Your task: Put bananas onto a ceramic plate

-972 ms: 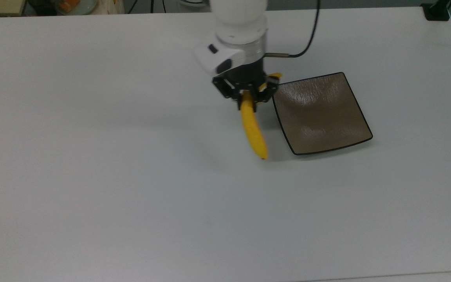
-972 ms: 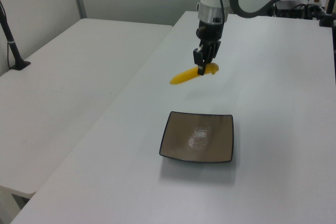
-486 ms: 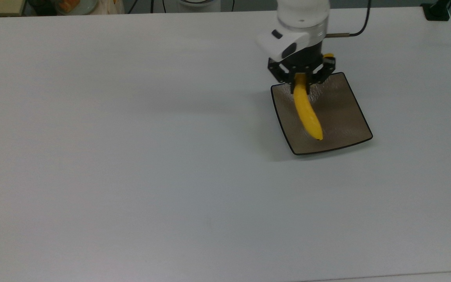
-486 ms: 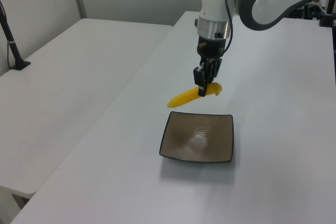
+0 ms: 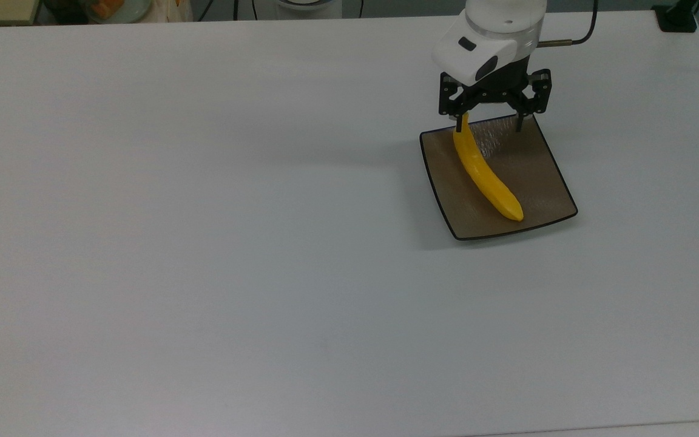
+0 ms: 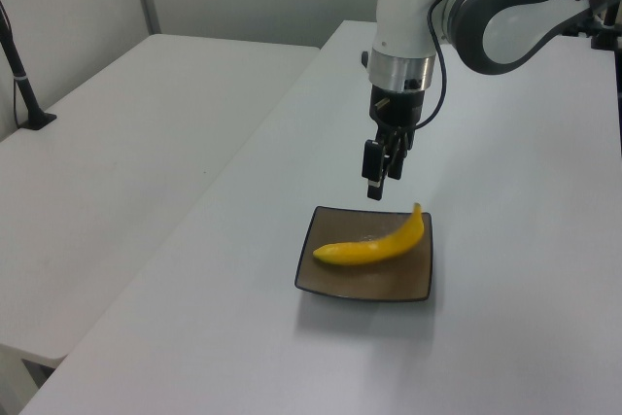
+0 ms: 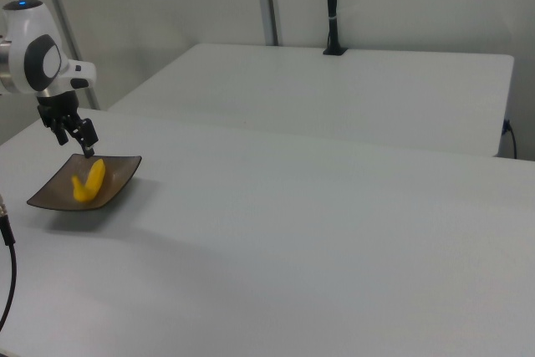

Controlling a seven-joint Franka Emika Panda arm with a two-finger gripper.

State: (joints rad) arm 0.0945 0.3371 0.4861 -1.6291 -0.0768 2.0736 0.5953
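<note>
The yellow banana (image 5: 485, 176) lies diagonally on the square brown-grey ceramic plate (image 5: 540, 176), stem toward the top view's upper left. My gripper (image 5: 489, 124) hangs open just above the plate's far edge, and one finger (image 5: 460, 123) stands close over the stem. In the left view the banana (image 6: 374, 245) rests across the plate (image 6: 340, 281) with the gripper (image 6: 381, 180) lifted clear above it. In the right view the banana (image 7: 89, 180) sits in the plate (image 7: 50, 198) below the gripper (image 7: 84, 148).
The white table (image 5: 204, 243) stretches wide to the top view's left and front. A black clamp (image 5: 677, 18) sits at its far right corner. A second white table (image 6: 117, 143) with a black post (image 6: 19, 65) stands beside it in the left view.
The gripper carried the banana over the plate, opened and let it go. The banana now lies on the plate, and the gripper sits slightly higher toward the plate's far edge.
</note>
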